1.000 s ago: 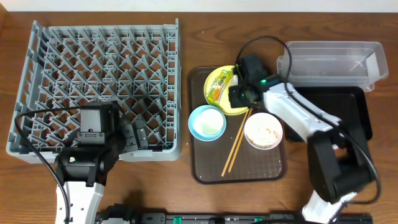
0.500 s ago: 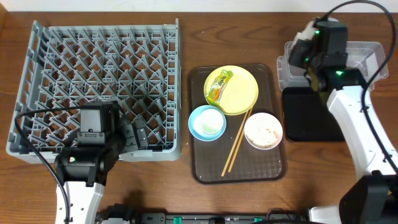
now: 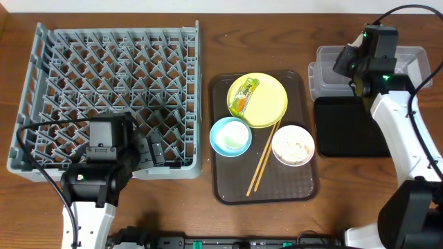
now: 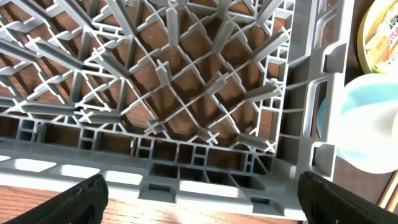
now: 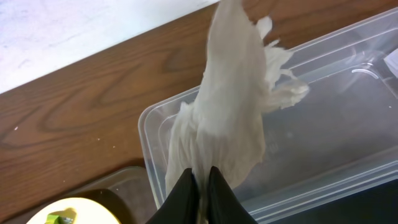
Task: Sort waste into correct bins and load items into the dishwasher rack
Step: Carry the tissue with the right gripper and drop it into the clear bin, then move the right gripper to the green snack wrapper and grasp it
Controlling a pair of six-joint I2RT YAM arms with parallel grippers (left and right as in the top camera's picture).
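Tissue [image 5: 230, 106] pinched in right pincer [image 5: 200, 179], tub [image 5: 339, 134] partly hidden

A dark brown wood-grain table [image 3: 277, 28] fills the scene, with a pale surface [image 5: 74, 31] beyond its far edge.

Dark wooden table [image 3: 208, 14]. Carries a large grey pegged rack [image 3: 197, 97] on the left, a brown serving tray [image 3: 277, 197] in the middle, near it, and on the right a clear tub [image 3: 408, 55] toward the far edge with a shallow black tray [image 3: 346, 131] just beside its near side.
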